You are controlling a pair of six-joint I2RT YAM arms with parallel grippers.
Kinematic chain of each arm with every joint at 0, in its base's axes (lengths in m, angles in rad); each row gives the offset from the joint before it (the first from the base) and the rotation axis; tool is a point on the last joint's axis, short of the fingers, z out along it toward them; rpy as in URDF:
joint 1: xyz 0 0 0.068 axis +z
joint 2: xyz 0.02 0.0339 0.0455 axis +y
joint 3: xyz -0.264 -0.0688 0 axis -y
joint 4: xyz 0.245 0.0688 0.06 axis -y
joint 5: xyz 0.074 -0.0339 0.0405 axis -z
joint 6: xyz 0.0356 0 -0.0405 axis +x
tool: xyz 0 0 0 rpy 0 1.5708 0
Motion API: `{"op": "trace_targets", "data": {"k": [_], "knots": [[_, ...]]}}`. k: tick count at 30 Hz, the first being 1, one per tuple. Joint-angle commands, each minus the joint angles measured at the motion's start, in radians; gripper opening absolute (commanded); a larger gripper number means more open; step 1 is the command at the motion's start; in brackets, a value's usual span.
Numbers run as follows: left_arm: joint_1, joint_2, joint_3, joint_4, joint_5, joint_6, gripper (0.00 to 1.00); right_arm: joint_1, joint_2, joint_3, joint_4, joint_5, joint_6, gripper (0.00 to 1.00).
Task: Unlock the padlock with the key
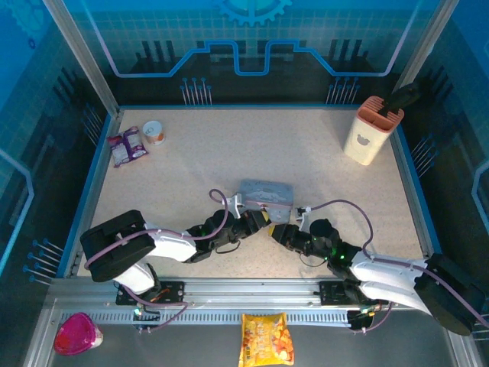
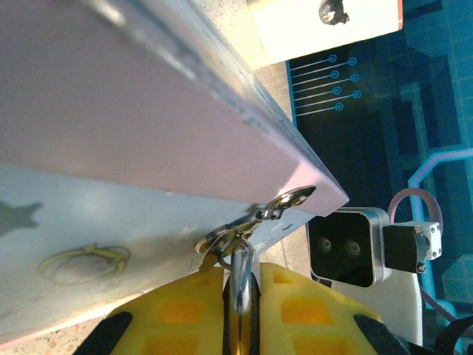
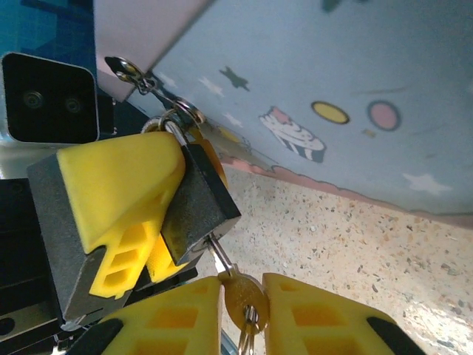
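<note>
The lilac-grey tin (image 1: 266,193) lies mid-table, its cartoon-printed side (image 3: 332,96) close in the right wrist view. The dark padlock (image 3: 198,201) hangs by its silvery shackle (image 2: 242,270) from the tin's hasp (image 2: 222,240). My left gripper (image 2: 242,275) is shut on the padlock, its yellow fingers (image 3: 118,194) clamping the body from the left. The key (image 3: 244,294) has its blade pushed into the padlock's bottom, and my right gripper (image 3: 242,290) is opening around its rounded brass-coloured head. In the top view the left gripper (image 1: 258,222) and right gripper (image 1: 281,233) meet just below the tin.
A cream knife block (image 1: 372,130) stands at the back right. A purple snack packet (image 1: 126,145) and a small cup (image 1: 154,132) lie at the back left. A yellow snack bag (image 1: 267,339) and a pink object (image 1: 76,334) lie in front of the near rail.
</note>
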Motion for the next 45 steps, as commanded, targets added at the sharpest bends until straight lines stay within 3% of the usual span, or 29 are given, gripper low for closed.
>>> {"op": "trace_targets", "data": {"k": [1, 18, 23, 33, 45], "knots": [[-0.058, -0.01, -0.018, -0.048, 0.128, 0.009, 0.0, -0.033, -0.039, 0.053, 0.118, 0.127, -0.021, 0.23], [-0.055, 0.006, -0.022, -0.048, 0.112, -0.003, 0.0, -0.029, 0.024, 0.062, 0.177, 0.111, -0.016, 0.28], [-0.027, -0.038, -0.058, -0.083, 0.032, 0.017, 0.0, -0.022, -0.02, 0.053, 0.107, 0.129, -0.022, 0.36], [0.024, -0.056, -0.067, -0.055, 0.041, 0.009, 0.0, -0.009, -0.06, 0.032, 0.055, 0.145, -0.016, 0.4], [0.061, -0.05, -0.047, -0.019, 0.05, -0.03, 0.0, 0.152, -0.03, -0.026, 0.096, 0.281, 0.031, 0.35]]}}
